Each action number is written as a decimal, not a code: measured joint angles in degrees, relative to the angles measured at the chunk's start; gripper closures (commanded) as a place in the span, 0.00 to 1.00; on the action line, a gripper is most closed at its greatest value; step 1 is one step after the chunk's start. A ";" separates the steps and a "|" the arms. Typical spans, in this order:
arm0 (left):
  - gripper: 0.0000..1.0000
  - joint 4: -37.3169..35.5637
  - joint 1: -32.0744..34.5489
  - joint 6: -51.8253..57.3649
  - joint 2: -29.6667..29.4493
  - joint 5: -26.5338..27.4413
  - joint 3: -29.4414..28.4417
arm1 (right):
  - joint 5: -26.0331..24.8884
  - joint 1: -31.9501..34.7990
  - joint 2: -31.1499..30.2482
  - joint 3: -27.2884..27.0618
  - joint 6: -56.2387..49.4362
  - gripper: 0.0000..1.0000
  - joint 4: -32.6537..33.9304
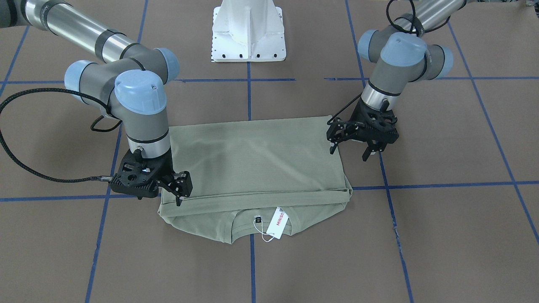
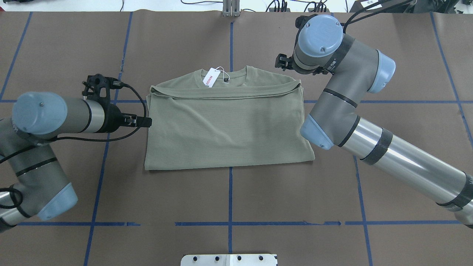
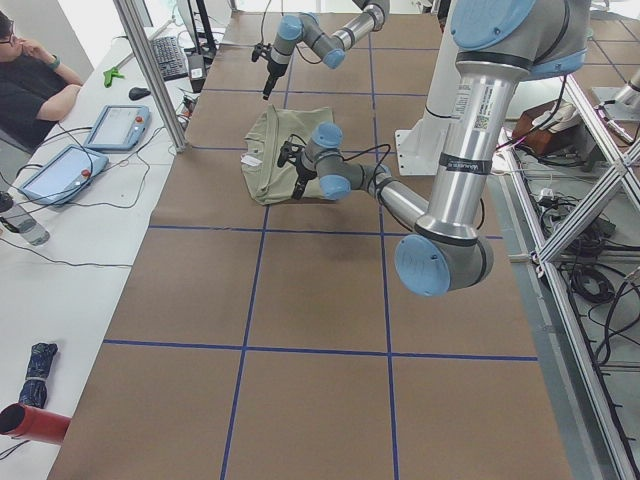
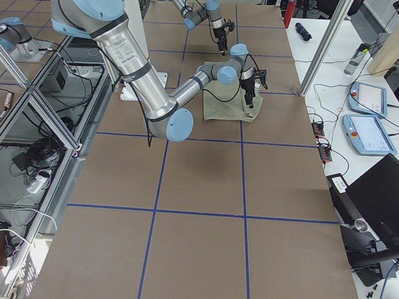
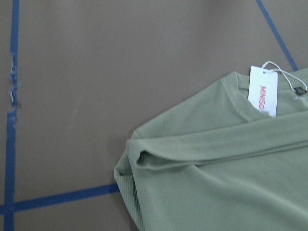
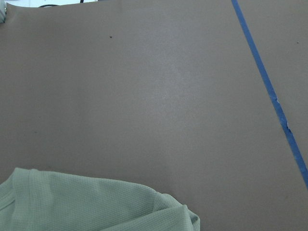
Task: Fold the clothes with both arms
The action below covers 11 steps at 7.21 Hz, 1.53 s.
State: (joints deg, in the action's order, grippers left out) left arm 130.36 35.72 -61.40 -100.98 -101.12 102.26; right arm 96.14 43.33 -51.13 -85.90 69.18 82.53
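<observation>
The sage-green shirt [image 1: 257,160] lies flat on the table, its lower part folded up to a crease just short of the collar. Its white MINISO hang tag [image 1: 278,222] rests at the collar, on the side away from the robot. The shirt [image 2: 229,125] and tag [image 2: 211,78] also show in the overhead view. My left gripper [image 1: 349,151] hangs open and empty just off the shirt's side edge. My right gripper [image 1: 172,198] is open at the opposite side edge near the crease, with one fingertip [image 1: 179,203] over the cloth. Both wrist views show shirt corners [image 5: 216,173] [image 6: 86,202].
The white pedestal base [image 1: 249,31] stands behind the shirt. Blue tape lines [image 2: 230,207] grid the brown table cover. In the exterior left view an operator [image 3: 30,70] sits beside tablets [image 3: 115,125] on a side table past the left edge.
</observation>
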 measured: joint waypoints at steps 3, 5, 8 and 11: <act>0.25 4.85 -8.70 -11.62 3.36 5.59 0.79 | 0.01 -0.07 -0.02 -0.21 0.13 0.00 0.00; 0.39 5.21 -12.60 -16.98 3.31 8.31 0.82 | 0.01 -0.08 0.03 -0.23 0.12 0.00 0.00; 1.00 5.26 -13.70 -20.29 3.22 8.90 0.67 | 0.01 -0.08 0.06 -0.23 0.15 0.00 -0.06; 1.00 5.26 -13.42 -20.77 3.75 8.97 0.61 | 0.01 -0.12 0.06 -0.23 0.08 0.00 -0.08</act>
State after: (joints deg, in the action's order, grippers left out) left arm 135.62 22.31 -82.17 -97.24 -92.15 102.86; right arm 96.15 43.21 -51.06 -86.13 69.26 82.44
